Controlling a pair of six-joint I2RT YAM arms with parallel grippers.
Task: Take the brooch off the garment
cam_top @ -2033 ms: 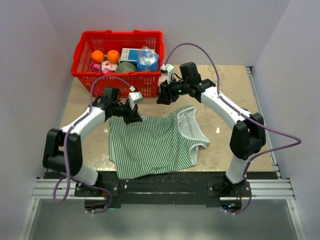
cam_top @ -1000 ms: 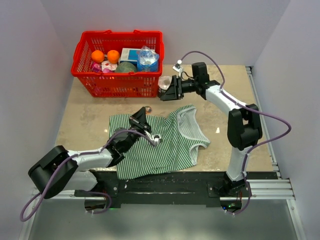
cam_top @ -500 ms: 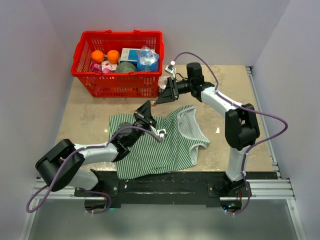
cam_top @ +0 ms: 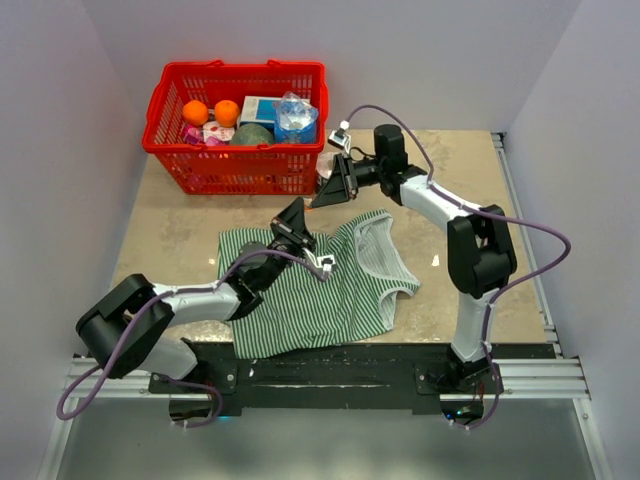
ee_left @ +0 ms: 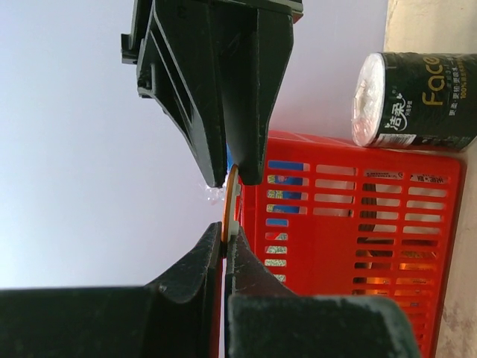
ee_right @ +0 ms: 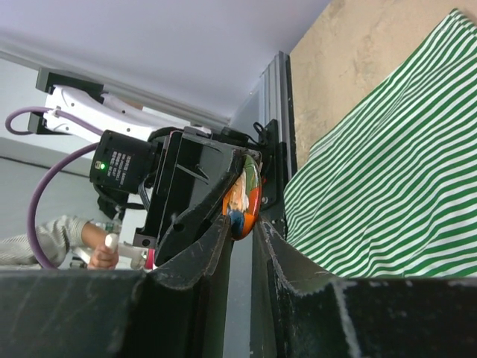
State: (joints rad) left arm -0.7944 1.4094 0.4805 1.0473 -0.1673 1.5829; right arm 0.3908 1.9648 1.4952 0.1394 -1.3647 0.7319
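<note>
Down on the table [cam_top: 170, 240], our striped garment [cam_top: 300, 290] lies spread out. Above its far edge, our left gripper [ee_left: 225, 231] pinches the brooch [ee_left: 232, 201] tight. Our right gripper [ee_left: 232, 179] has a finger each side of it; we cannot tell if it squeezes. Behind stands a red basket [cam_top: 200, 170].

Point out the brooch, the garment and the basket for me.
brooch [ee_right: 244, 195], right wrist view, its coloured face.
garment [cam_top: 335, 300], top view, bare striped cloth.
basket [cam_top: 238, 172], top view, front wall.

The links [cam_top: 190, 298] are white, the joints [cam_top: 480, 255] black, the cables [ee_right: 31, 224] purple and seemingly braided, left claw [ee_left: 223, 235] and right claw [ee_right: 242, 224] black.
</note>
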